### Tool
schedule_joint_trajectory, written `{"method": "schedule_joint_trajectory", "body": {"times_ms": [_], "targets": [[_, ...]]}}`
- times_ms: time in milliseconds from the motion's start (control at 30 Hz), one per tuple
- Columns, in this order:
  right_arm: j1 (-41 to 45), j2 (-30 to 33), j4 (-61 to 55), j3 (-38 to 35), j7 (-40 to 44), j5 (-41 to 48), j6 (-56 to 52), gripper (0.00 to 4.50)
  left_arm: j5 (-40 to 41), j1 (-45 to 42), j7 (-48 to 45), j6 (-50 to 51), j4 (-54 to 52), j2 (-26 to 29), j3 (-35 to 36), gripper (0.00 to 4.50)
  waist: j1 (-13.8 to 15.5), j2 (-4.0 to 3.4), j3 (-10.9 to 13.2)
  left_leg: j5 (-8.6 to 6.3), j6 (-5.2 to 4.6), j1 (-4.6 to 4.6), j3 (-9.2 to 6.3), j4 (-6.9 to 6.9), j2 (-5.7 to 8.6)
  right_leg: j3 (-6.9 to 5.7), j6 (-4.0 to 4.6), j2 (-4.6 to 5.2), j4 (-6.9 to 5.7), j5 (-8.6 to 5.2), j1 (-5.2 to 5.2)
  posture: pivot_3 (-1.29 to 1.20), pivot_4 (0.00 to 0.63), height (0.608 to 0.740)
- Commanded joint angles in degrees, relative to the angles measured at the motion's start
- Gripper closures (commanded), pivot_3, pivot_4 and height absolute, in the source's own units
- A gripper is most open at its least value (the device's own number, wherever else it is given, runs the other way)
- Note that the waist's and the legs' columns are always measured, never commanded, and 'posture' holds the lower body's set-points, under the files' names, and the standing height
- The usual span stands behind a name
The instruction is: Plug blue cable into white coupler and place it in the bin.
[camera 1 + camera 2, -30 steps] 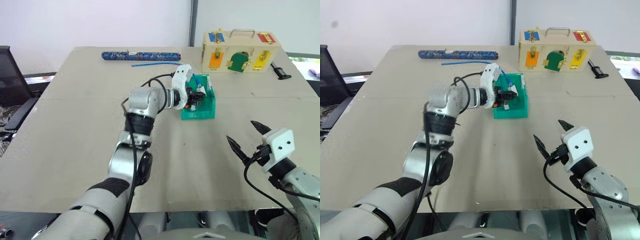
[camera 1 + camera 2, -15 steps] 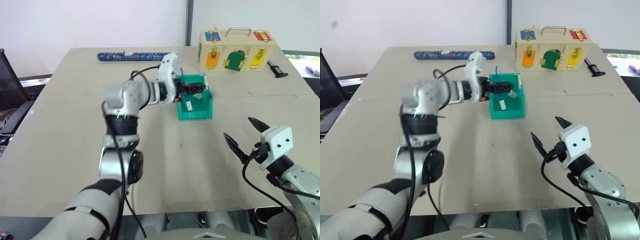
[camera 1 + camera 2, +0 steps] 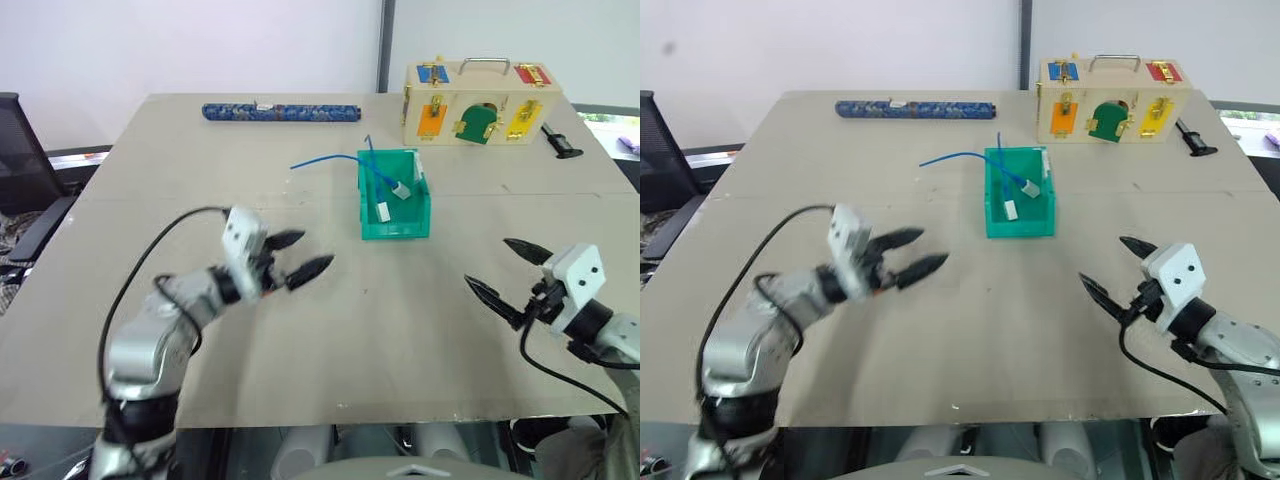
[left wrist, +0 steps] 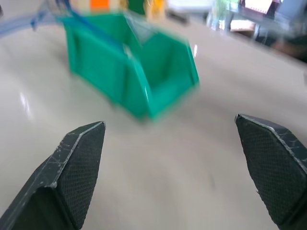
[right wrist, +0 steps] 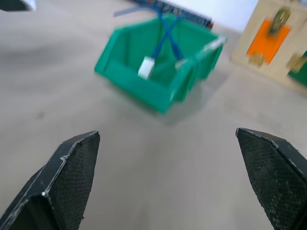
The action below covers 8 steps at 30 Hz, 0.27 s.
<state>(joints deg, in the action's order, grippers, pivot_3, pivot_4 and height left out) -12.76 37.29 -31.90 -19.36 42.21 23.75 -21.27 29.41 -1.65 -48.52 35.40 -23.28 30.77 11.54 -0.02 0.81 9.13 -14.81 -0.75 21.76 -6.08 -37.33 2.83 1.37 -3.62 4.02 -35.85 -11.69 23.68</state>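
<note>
Now that the left gripper (image 3: pixel 298 255) has pulled back from the bin (image 3: pixel 395 222), jaws apart and empty, the blue cable (image 3: pixel 380 174) and white coupler (image 3: pixel 383 212) lie inside it, well ahead of those fingers. Off to the right of the bin, the right gripper (image 3: pixel 508 268) hangs spread too, so the placing looks done.

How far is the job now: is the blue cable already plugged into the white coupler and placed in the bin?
It looks mostly done: the white coupler lies inside the bin, seemingly joined to the blue cable. In hand: nothing; the left hand and right hand are both open over the table. Possibly left: part of the cable hangs out over the bin's far-left rim onto the table.
</note>
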Motion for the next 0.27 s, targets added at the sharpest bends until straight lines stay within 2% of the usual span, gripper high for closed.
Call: {"method": "schedule_joint_trajectory", "body": {"times_ms": [33, 133, 267], "targets": [[-2.37, 1.95, 0.56, -4.27, 4.64, 1.48, 4.37, 0.00, 1.53, 4.00, -2.21, -3.37, -4.48, 3.00, 3.93, 0.06, 0.34, 0.00, 0.00, 0.00, 0.00, 0.00, 0.03, -0.01, 0.00, -0.04, 0.01, 0.00, 0.00, 0.00, -0.01, 0.00, 0.150, 0.740], [-7.10, 3.46, 2.35, -7.82, 8.95, 2.76, 5.70, 0.00, 1.96, 9.33, -4.22, -5.01, -4.18, 5.46, 6.99, 0.06, 0.73, -0.02, -0.01, 0.00, -0.01, -0.07, 0.12, -0.02, -0.05, -0.08, 0.00, -0.01, -0.01, -0.03, -0.10, 0.00, 0.150, 0.740], [-10.90, 4.25, 3.50, -10.18, 11.38, 2.97, 7.00, 0.00, 3.21, 11.72, -4.71, -4.72, -4.80, 7.21, 8.14, 0.06, 0.83, -0.01, -0.01, -0.01, -0.01, -0.05, 0.16, -0.05, -0.06, -0.10, -0.20, 0.00, -0.01, -0.15, -0.12, 0.00, 0.150, 0.740]]}}
